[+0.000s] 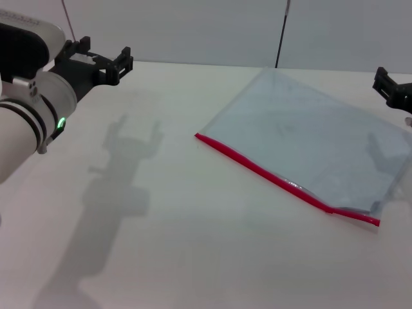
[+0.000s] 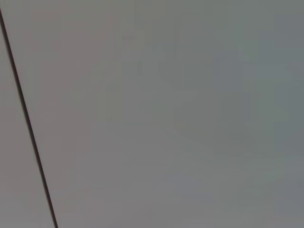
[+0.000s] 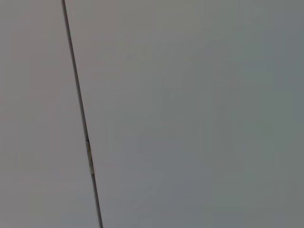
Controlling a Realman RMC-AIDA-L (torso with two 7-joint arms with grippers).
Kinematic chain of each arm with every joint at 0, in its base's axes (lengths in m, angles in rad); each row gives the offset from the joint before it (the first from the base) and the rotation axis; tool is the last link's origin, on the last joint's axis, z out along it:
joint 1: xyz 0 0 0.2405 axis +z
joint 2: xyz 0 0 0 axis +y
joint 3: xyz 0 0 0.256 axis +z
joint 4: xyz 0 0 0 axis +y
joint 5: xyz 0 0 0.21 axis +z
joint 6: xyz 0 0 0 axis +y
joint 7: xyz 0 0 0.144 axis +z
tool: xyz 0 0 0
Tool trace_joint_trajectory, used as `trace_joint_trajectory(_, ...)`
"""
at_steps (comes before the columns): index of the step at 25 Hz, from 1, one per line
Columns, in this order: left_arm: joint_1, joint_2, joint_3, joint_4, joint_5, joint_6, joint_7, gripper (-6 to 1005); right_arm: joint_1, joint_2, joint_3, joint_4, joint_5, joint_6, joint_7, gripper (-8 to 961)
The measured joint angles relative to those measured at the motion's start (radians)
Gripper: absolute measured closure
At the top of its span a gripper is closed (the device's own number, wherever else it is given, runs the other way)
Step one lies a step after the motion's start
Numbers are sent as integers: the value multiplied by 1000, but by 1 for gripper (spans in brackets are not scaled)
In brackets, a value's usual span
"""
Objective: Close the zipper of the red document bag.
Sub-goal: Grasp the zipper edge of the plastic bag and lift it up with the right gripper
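Two grippers were up in the air, and neither touched anything. The left gripper (image 1: 103, 59) hung over the far left of the surface (image 1: 167, 212), fingers spread wide, holding nothing. The right gripper (image 1: 393, 87) showed only partly at the right edge, open and empty. The bag (image 1: 309, 141) lay flat on the right side, its zipper (image 1: 270, 174) along the near edge.

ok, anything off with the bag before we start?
The red document bag lies skewed on the table. The zipper kinks near its right end, where the corner looks lifted. Both grippers are clear of it.
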Motion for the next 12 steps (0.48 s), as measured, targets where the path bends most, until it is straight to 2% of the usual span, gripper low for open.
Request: trace_joint_trajectory(12, -9, 0, -3, -21, 0, -1, -1, 232, 19, 2, -4, 20, 0, 0, 0, 192)
